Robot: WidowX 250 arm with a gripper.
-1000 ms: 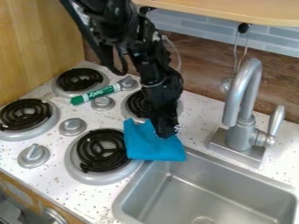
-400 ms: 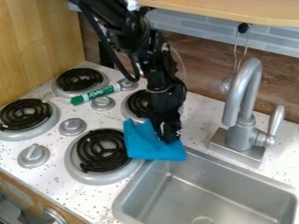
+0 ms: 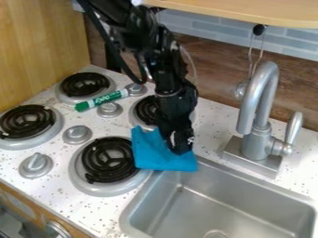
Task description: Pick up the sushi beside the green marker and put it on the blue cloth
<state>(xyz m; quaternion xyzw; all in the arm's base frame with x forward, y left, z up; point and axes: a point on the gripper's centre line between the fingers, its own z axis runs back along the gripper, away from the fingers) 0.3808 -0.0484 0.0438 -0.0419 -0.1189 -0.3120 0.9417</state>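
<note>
Nearest me in frame, lower right: one metal sink [image 3: 192, 209], drain at the bottom edge. Lower left, edge of the speckled counter [image 3: 62, 197]. Middle of the frame: one blue cloth [image 3: 152, 160], lying between the front right burner and the sink, its lower edge at the sink's rim. My gripper [image 3: 179, 149] is down on the cloth's right part; can't tell if it's spread or pinching.

Change: vs the first frame I'm a bit lower in the picture, over the cloth; vs the last one, only a slight shift left. Cloth in the same spot, marker too.

Left half: four black-coil burners [image 3: 107, 160], two nearer, two farther; the far right one is partly behind my arm [image 3: 177, 93]. Four silver knobs [image 3: 35, 165] among them. One green-and-white marker [image 3: 102, 100], upper left, lying slanted by two of the knobs.

Right side: one silver faucet [image 3: 256, 144], one handle. Farther back: brown wood-look panel [image 3: 217, 81], one utensil on a black hook [image 3: 259, 29], grey-blue tiles [image 3: 217, 30], pale wooden ledge [image 3: 248, 11] across the upper right.
</note>
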